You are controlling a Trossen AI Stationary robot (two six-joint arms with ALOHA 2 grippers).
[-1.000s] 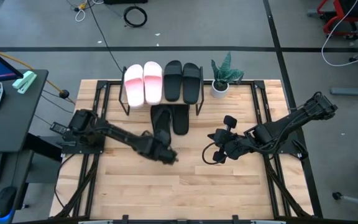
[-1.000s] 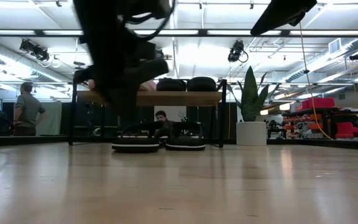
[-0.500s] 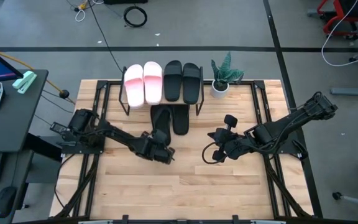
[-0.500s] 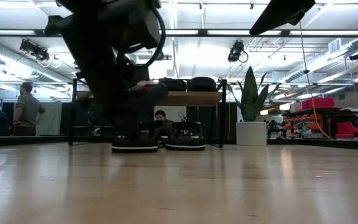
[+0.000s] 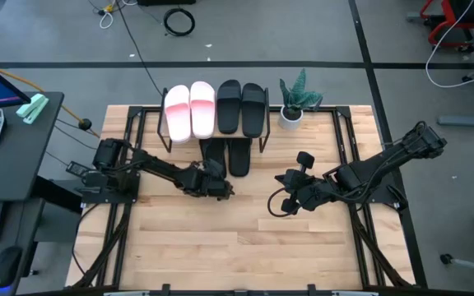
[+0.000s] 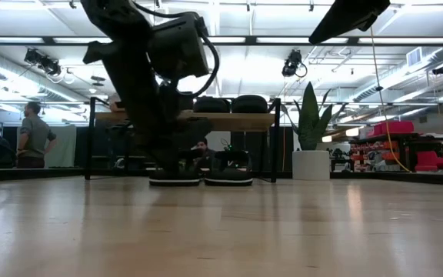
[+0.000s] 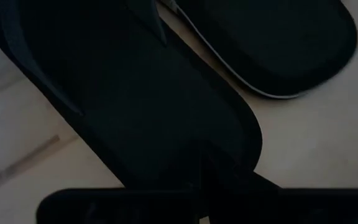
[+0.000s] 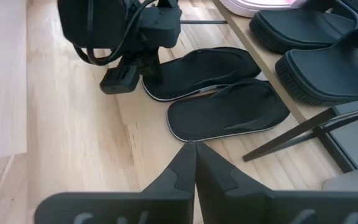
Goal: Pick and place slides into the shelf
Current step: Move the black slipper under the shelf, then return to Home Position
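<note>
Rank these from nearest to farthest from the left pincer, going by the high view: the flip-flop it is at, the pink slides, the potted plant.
1. The flip-flop, at the left pincer, under the shelf's front edge.
2. The pink slides, on the shelf's left half.
3. The potted plant, right of the shelf.

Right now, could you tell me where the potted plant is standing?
In the high view the potted plant stands at the table's far edge, just right of the shelf, beside the black slides.
</note>
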